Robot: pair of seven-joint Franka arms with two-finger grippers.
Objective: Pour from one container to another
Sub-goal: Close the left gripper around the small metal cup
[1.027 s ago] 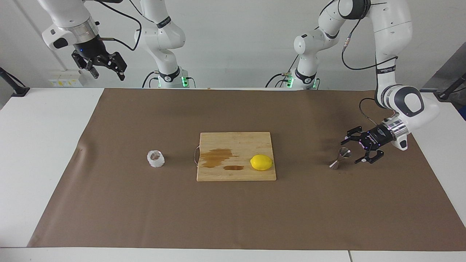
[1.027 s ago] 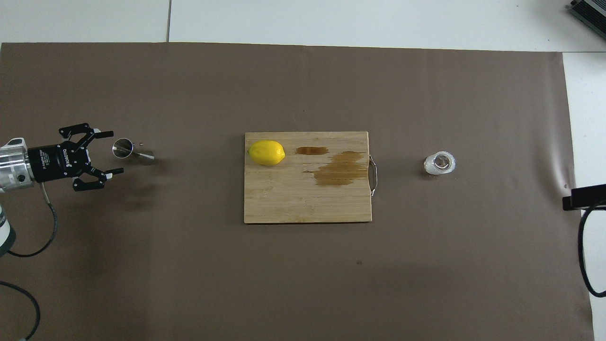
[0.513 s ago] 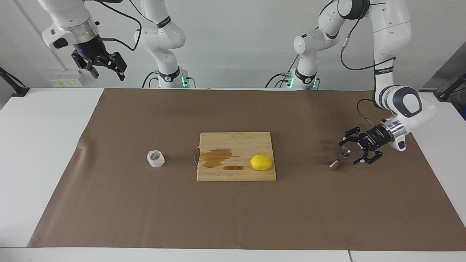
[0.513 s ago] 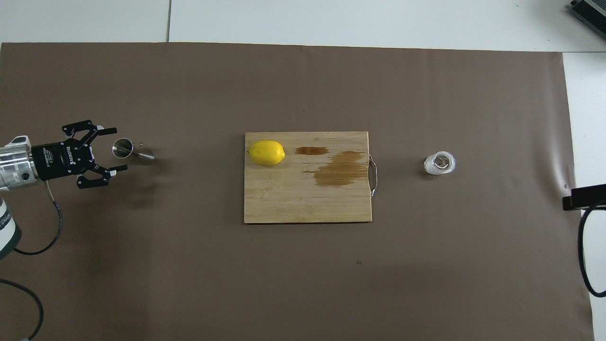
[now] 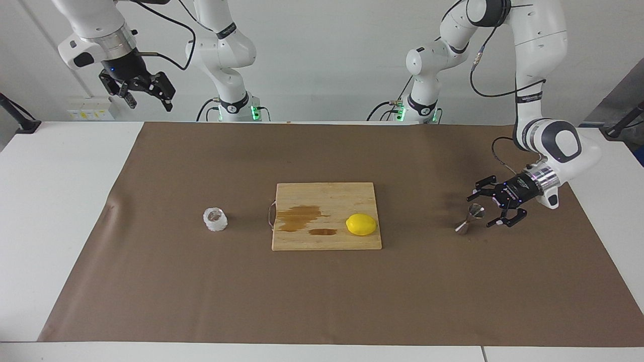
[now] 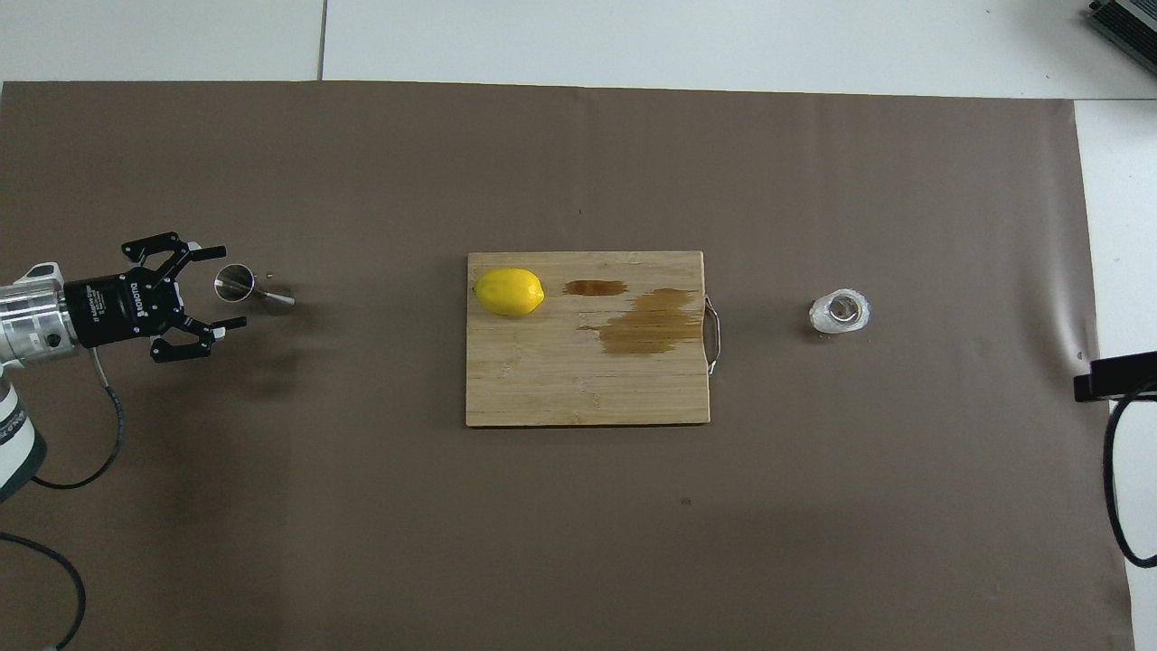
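The steel jigger [image 5: 470, 219] stands on the brown mat toward the left arm's end of the table; it also shows in the overhead view [image 6: 249, 290]. My left gripper [image 5: 480, 211] is low and level beside it, open, with its fingertips on either side of the jigger's upper cone [image 6: 234, 284], not closed on it. The squat faceted glass cup [image 5: 215, 219] stands alone on the mat toward the right arm's end, also seen in the overhead view [image 6: 840, 312]. My right gripper [image 5: 148, 102] waits open and empty, high above the table's edge at its own end.
A wooden cutting board [image 5: 327, 193] with a wire handle lies mid-table, also in the overhead view [image 6: 587, 389]. It carries a yellow lemon [image 5: 361, 224] and brown wet stains [image 6: 646, 325]. The brown mat [image 5: 322, 291] covers most of the table.
My left gripper has barely moved, and its open fingers still flank the upper cone. The jigger, the cup and the right arm have stayed put.
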